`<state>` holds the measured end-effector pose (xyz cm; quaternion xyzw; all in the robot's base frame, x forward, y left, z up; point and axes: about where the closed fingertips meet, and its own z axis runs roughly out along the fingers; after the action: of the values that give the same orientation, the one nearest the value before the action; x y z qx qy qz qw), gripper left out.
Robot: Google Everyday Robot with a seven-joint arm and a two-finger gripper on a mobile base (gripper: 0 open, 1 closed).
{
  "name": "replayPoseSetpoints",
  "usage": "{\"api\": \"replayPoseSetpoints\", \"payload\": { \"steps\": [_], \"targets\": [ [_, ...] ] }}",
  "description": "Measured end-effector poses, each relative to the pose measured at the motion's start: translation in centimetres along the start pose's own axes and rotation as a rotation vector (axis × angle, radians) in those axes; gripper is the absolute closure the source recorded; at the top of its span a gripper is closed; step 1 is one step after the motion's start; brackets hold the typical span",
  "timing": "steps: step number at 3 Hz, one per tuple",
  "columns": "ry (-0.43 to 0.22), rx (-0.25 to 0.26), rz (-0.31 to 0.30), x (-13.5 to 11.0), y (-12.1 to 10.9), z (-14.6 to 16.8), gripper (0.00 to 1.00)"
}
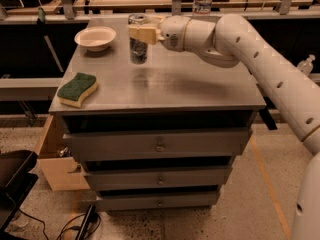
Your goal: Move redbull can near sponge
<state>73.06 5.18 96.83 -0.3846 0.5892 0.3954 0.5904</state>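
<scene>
We see the gripper (142, 33) over the table (200, 86), jaws clamped on the redbull can (138, 53) (upper part hidden), sponge (77, 89) well apart.

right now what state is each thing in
gripper: over the back left of the table, jaws shut on the redbull can
redbull can: upright, gripped near its top
sponge: lying flat, green side up, front left corner
bowl: upright, looks empty
water bottle: upright, at the back right of the table
</scene>
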Motion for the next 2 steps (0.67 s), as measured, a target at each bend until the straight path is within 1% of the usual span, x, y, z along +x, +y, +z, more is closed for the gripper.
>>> {"api": "replayPoseSetpoints", "payload": {
  "steps": [1, 2],
  "targets": [
    [0.004, -0.055, 0.027, 1.3, 2.1, 1.2, 1.0],
    [-0.002, -0.083, 0.05, 2.3, 3.3, 1.7, 1.0]
  ]
}}
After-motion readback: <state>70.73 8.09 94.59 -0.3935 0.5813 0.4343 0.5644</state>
